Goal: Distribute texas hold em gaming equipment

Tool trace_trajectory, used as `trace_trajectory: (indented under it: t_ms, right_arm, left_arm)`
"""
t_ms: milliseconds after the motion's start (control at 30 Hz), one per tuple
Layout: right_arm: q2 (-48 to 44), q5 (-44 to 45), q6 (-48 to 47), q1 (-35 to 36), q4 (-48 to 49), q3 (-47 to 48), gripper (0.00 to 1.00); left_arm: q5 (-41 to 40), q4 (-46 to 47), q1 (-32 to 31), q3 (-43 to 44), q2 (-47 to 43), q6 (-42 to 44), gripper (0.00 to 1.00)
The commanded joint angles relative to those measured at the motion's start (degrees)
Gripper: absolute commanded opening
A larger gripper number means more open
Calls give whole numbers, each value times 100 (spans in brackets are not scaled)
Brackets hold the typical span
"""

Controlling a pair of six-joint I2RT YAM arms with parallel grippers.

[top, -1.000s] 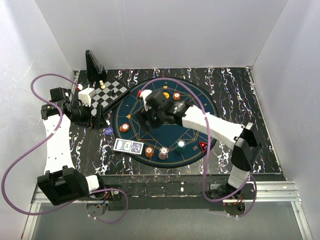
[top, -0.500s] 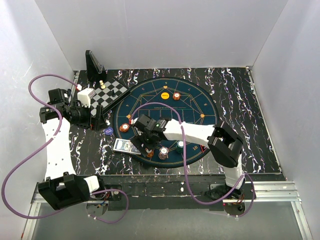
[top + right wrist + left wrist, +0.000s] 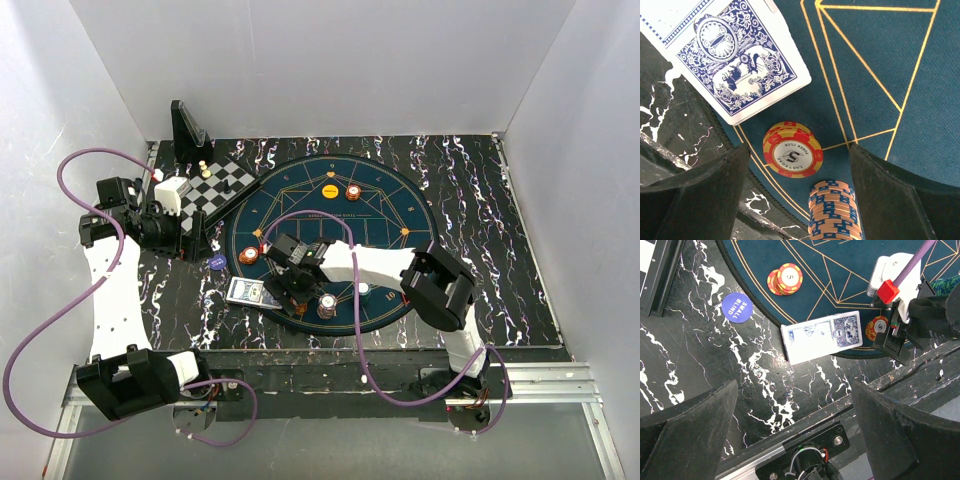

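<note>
Blue-backed card deck (image 3: 735, 65): lies across the near-left rim of the round mat (image 3: 390, 210), partly on the marbled worktop (image 3: 690, 365).
Change: the right arm has swung from the mat's far half to its near-left rim.
Right end effector (image 3: 797, 152): fingers apart, gripping nothing, poised over a red-and-yellow chip stack (image 3: 792, 156) just inside that rim.
Meaning: probably lining up to lift this stack for dealing out; no chips taken yet.
Left end effector (image 3: 795, 400): fingers apart, empty, unmoved off the mat's left side.
In the way: an orange-and-blue chip stack (image 3: 834, 210) stands just beside the target along the near rim, and the deck's corner is near on the other side.
Around: a small blind marker (image 3: 737, 307) lies just off the mat's left rim; a chessboard (image 3: 222, 185) overlaps its far-left rim.
</note>
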Motion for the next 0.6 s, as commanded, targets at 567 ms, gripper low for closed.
trace_trajectory:
  t_ms: [567]
  right_arm:
    - [244,498,104,336,-188,274,61]
  left_arm:
    - [-157,3,30,170,-268,138,98]
